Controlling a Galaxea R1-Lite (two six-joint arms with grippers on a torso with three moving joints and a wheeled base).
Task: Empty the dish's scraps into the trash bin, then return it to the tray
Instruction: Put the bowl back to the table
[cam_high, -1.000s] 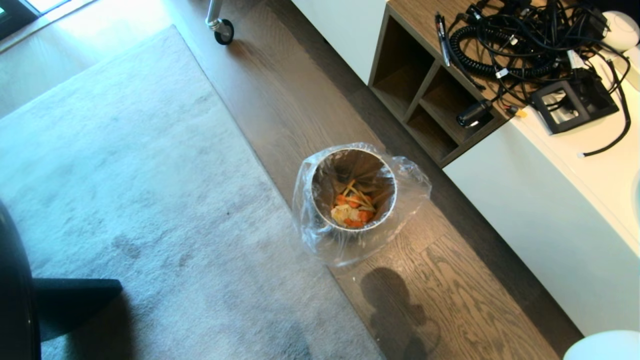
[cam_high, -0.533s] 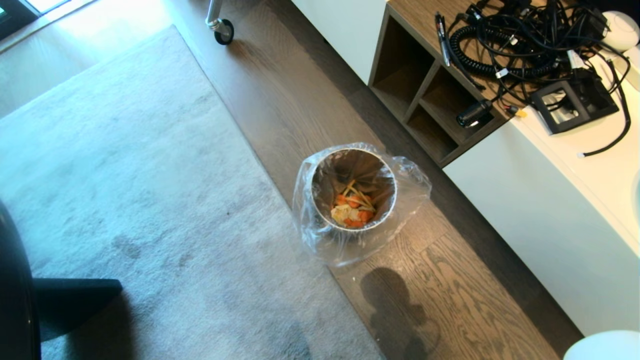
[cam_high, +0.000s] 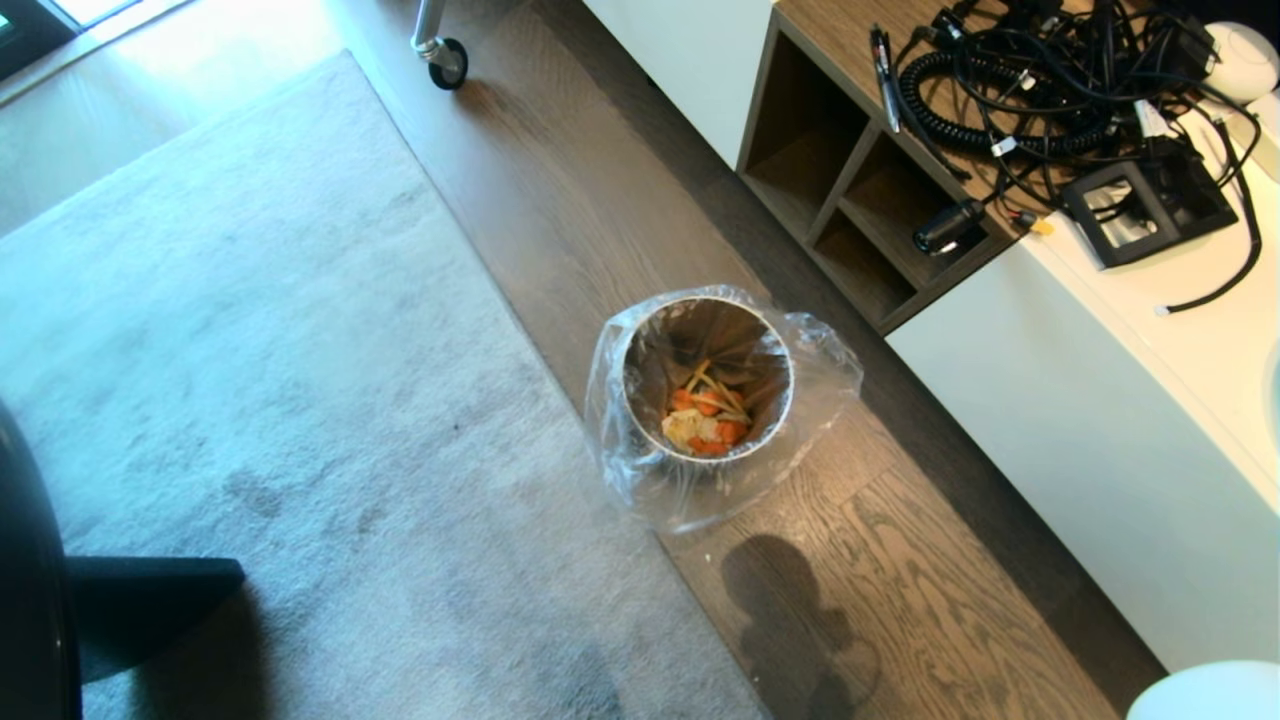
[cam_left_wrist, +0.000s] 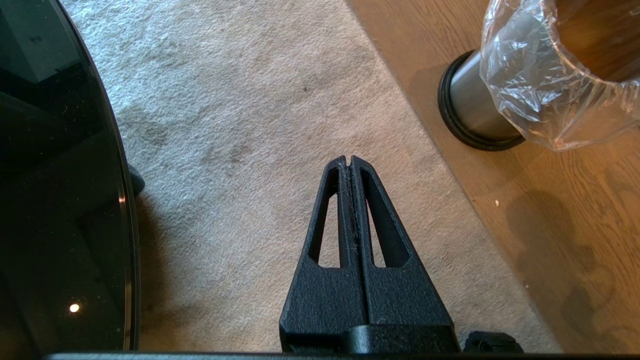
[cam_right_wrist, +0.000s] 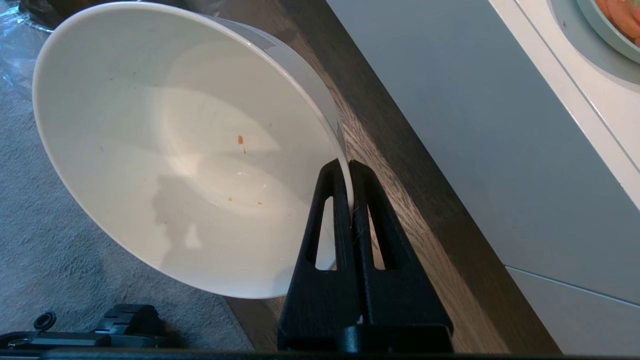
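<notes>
One white bowl (cam_right_wrist: 165, 150), glossy, rigid, breakable; pinched at rim, five o'clock, by right gripper (cam_right_wrist: 348, 172). Left gripper (cam_left_wrist: 350, 162) closed, empty.

The round white glossy dish (cam_right_wrist: 165, 150) in the matt black plastic right claw (cam_right_wrist: 348, 167) looks smooth. Beside the matt black left claw (cam_left_wrist: 349, 162): a brushed metal trash bin (cam_left_wrist: 475, 107), crinkly clear plastic bag (cam_left_wrist: 530, 85), rough grey carpet (cam_left_wrist: 240, 125), grained wooden floor (cam_left_wrist: 575, 210).

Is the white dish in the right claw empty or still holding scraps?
Empty. The dish, pinched at its rim by the right claw, shows only a few tiny orange specks; the scraps lie in the bin.
</notes>
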